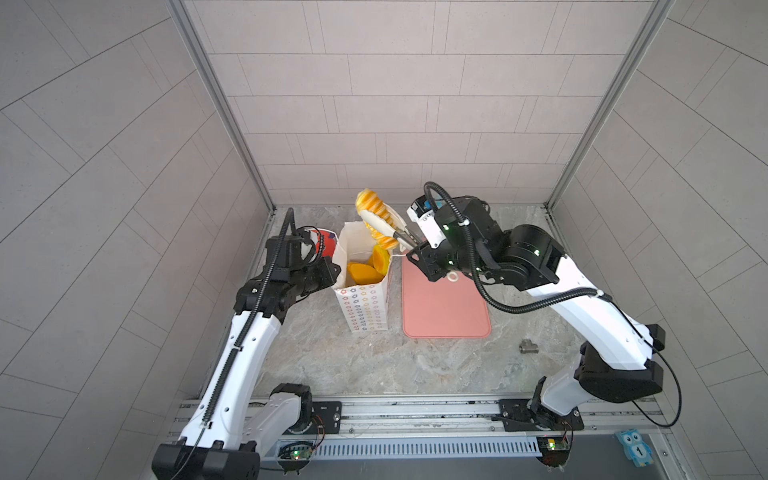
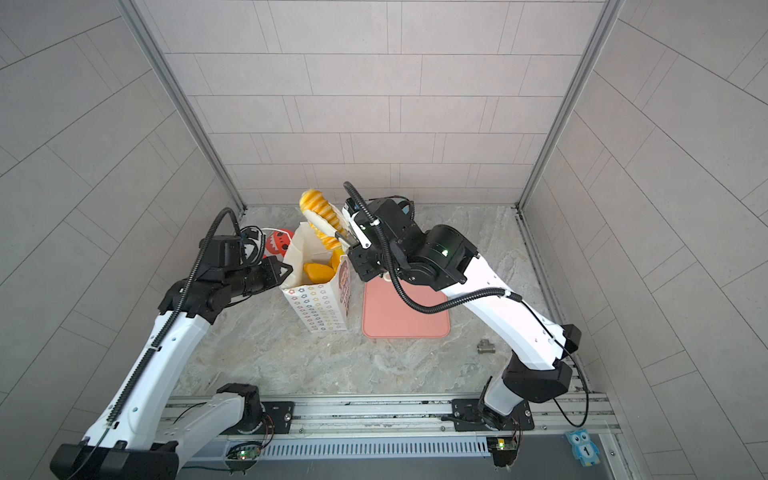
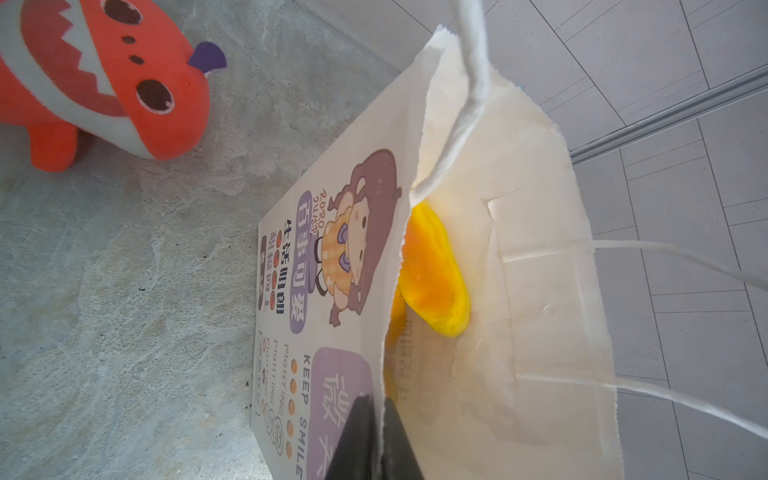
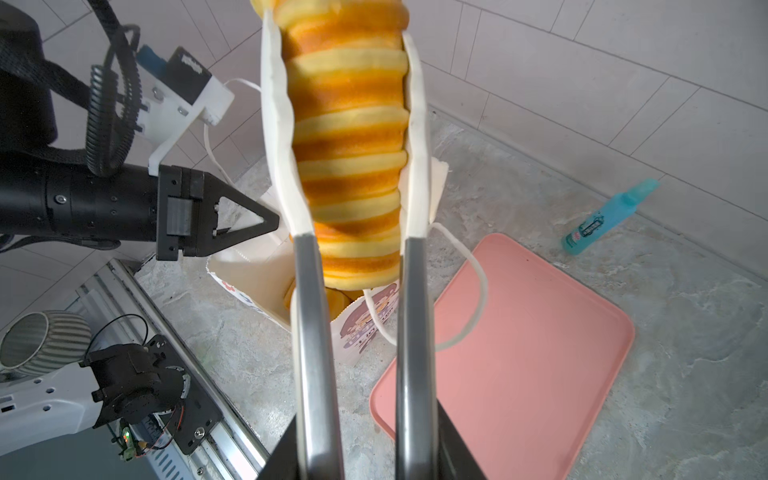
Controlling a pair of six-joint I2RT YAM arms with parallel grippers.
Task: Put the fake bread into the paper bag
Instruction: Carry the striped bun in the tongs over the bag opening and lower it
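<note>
My right hand is shut tight on a pair of tongs. The white tips of the tongs squeeze a long striped loaf from both sides. The loaf is up in the air and tilted, with its low end just over the open top of the paper bag. My left hand is closed on the rim of the bag, one finger inside and one outside. The bag stands up on the counter, just beside a flat pink tray. More yellow breads lie inside the bag. A red-orange shark toy sits on the counter near my left hand.
</note>
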